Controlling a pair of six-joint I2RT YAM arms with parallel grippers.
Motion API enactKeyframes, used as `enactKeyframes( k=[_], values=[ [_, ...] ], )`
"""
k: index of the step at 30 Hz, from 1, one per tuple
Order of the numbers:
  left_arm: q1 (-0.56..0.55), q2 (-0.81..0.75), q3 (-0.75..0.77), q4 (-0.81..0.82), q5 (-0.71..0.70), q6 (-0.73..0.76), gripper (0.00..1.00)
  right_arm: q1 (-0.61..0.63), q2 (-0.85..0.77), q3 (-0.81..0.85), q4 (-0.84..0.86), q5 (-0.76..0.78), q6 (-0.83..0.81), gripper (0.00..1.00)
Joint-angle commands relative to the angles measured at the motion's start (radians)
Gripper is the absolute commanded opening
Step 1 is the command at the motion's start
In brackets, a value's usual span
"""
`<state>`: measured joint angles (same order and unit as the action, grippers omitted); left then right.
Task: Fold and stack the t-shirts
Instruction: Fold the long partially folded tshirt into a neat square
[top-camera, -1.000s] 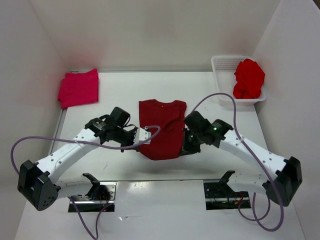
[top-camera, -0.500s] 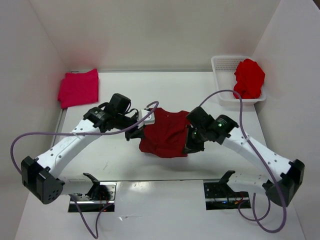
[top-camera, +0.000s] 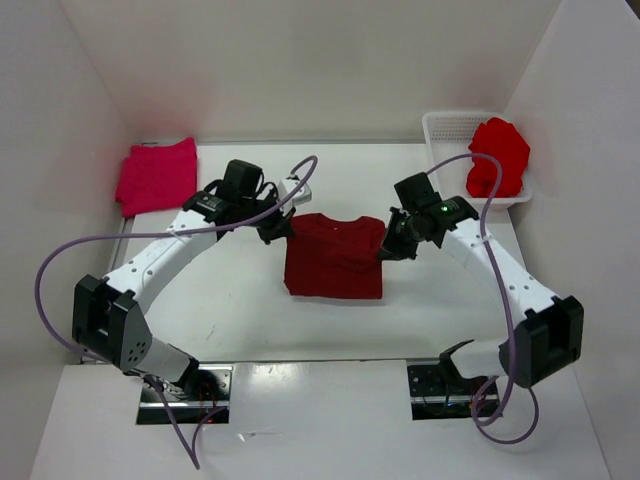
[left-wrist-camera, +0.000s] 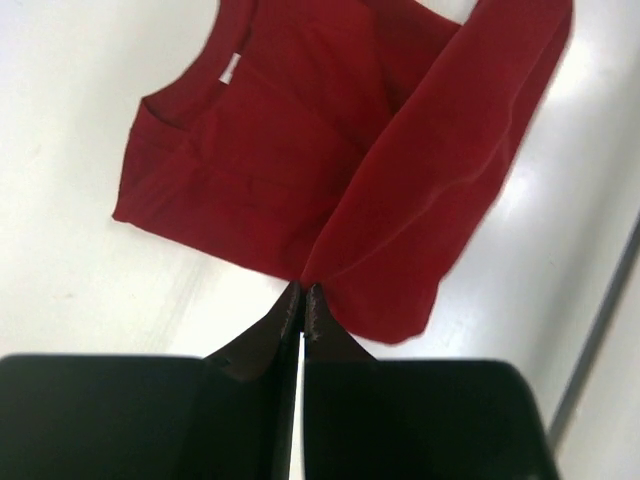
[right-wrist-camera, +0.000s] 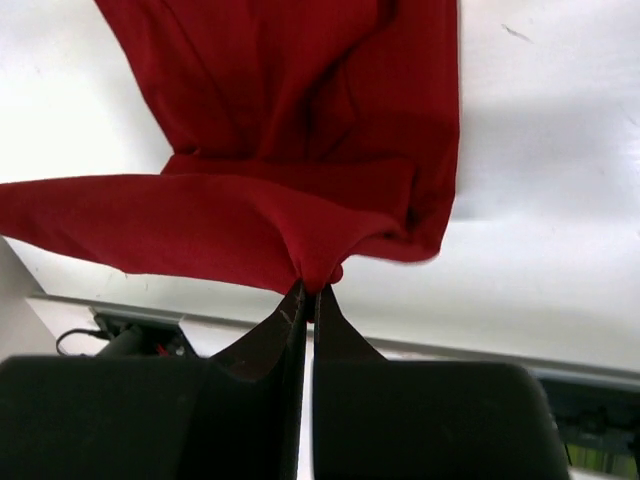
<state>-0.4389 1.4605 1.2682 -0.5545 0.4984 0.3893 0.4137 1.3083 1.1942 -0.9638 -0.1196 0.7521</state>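
- The maroon shirt (top-camera: 335, 262) lay doubled over at the middle of the table (top-camera: 220, 300).
- The left tool (left-wrist-camera: 303, 300) was clenched on the left corner of its lifted hem, and the right tool (right-wrist-camera: 305, 295) on the hem's right corner.
- The pink shirt (top-camera: 157, 175) lay far left.
- The red shirt (top-camera: 497, 157) sat in the basket (top-camera: 447, 128), far right.

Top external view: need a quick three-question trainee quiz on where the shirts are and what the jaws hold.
1. True or false: the left jaws and the right jaws are each shut on the dark maroon t-shirt.
2. Where is the bright red t-shirt? A) in the white basket B) held in the left jaws C) under the maroon one
3. Fill in: the pinkish-crimson t-shirt lies at the far ____ corner of the table.

Key: 1 true; 2 A; 3 left.
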Motion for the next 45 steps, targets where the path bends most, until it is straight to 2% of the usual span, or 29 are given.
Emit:
enactKeyframes(
  k=[1,6,13,33,34,36,39,40,41,42,45],
  values=[
    [0.015,0.043,0.043,0.123,-0.027,-0.061,0.00,-0.029,0.064,0.041,0.114,-0.028,-0.053,0.00],
    [0.016,0.084,0.085,0.142,-0.067,-0.070,0.00,-0.061,0.137,0.125,0.152,-0.017,-0.062,0.00],
    [0.016,0.106,0.085,0.258,-0.144,-0.122,0.00,-0.092,0.187,0.148,0.187,-0.017,-0.071,0.00],
    [0.043,0.274,0.108,0.358,-0.216,-0.102,0.01,-0.171,0.468,0.281,0.307,-0.017,-0.089,0.00],
    [0.055,0.274,0.108,0.370,-0.216,-0.102,0.03,-0.171,0.489,0.291,0.322,-0.028,-0.089,0.01],
    [0.068,0.305,0.108,0.383,-0.225,-0.102,0.08,-0.171,0.515,0.300,0.339,-0.037,-0.089,0.15],
    [0.077,0.339,0.108,0.418,-0.245,-0.090,0.22,-0.171,0.574,0.332,0.373,-0.022,-0.089,0.27],
    [0.086,0.348,0.108,0.427,-0.245,-0.080,0.30,-0.182,0.604,0.346,0.385,-0.011,-0.089,0.37],
    [0.086,0.372,0.108,0.427,-0.245,-0.061,0.53,-0.182,0.620,0.346,0.385,-0.002,-0.089,0.48],
    [0.086,0.382,0.108,0.427,-0.245,-0.050,0.60,-0.194,0.634,0.373,0.385,-0.002,-0.089,0.59],
    [0.110,0.391,0.121,0.400,-0.236,-0.070,0.74,-0.194,0.635,0.397,0.375,-0.026,-0.112,0.62]
  ],
)
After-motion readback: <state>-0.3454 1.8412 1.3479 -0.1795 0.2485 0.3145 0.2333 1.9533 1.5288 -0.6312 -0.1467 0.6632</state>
